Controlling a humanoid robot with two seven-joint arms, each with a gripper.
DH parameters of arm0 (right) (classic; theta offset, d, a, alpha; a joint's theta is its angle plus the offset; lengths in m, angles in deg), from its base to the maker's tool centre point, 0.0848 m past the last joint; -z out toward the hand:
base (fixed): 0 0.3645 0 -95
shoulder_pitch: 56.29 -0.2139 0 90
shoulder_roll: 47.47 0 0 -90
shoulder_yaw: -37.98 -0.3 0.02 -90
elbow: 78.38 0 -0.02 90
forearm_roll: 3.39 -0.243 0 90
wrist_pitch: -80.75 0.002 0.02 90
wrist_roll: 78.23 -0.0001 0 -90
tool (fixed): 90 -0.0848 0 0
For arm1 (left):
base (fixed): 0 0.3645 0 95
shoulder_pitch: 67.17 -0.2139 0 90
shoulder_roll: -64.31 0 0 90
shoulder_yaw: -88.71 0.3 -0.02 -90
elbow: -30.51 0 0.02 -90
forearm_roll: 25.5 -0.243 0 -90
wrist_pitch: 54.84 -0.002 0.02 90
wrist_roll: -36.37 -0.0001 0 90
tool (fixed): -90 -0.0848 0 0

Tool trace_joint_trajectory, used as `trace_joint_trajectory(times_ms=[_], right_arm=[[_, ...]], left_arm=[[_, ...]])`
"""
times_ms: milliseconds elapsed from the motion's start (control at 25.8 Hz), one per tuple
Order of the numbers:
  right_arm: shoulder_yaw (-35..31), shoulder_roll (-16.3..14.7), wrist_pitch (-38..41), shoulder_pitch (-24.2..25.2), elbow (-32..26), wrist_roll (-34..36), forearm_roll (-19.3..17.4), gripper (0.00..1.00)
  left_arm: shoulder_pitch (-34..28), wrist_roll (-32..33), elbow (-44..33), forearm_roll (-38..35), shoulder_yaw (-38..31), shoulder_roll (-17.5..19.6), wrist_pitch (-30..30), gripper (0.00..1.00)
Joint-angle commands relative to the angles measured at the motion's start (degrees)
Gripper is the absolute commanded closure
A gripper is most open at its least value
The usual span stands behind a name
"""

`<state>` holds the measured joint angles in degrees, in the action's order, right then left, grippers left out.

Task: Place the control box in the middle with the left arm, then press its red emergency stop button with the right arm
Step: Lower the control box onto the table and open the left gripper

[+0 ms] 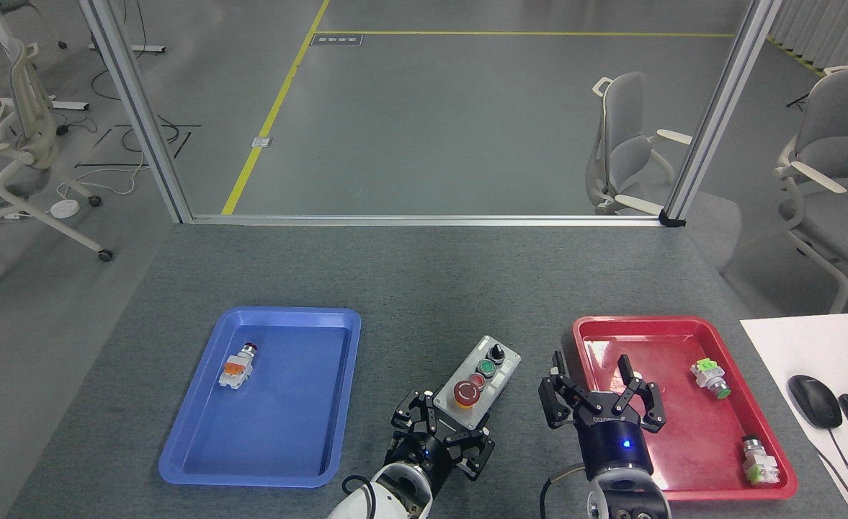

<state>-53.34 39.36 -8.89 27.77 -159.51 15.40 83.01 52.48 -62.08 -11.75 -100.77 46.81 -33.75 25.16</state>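
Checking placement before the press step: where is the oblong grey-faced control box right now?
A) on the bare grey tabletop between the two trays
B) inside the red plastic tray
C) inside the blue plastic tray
A: the oblong grey-faced control box sits over bare grey tabletop, between the blue plastic tray and the red plastic tray, its near end between the left hand's fingers.

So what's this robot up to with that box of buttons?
Its left gripper is shut on the near end of the control box, holding it over the bare grey tabletop between the blue tray and the red tray. The right gripper hangs open beside the box, over the red tray's left edge. It hasn't yet touched the red emergency stop button.
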Motion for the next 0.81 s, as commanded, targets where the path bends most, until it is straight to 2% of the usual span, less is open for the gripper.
trace_joint_trajectory(times_ms=[0,233,388,466,659,776], right_arm=[[0.0,0.1,0.0,0.0,0.0,0.2,0.0,0.01],[0.2,0.1,0.0,0.0,0.0,0.2,0.0,0.01],[0.4,0.2,0.0,0.1,0.0,0.2,0.1,0.01],[0.4,0.2,0.0,0.3,0.0,0.2,0.1,0.01],[0.4,0.2,0.0,0.3,0.1,0.2,0.1,0.02],[0.4,0.2,0.0,0.3,0.1,0.2,0.1,0.02]], left_arm=[[0.2,0.7,-0.4,0.0,2.3,0.0,0.4,1.00],[0.5,2.3,-0.4,0.0,2.4,0.0,1.5,1.00],[0.5,2.4,-0.4,0.0,2.4,0.0,1.1,0.58],[0.5,2.4,-0.4,0.0,2.4,0.0,1.0,0.41],[0.5,2.3,-0.4,0.0,2.4,0.1,0.8,0.26],[0.5,1.9,-0.5,0.0,2.4,0.1,0.8,0.12]])
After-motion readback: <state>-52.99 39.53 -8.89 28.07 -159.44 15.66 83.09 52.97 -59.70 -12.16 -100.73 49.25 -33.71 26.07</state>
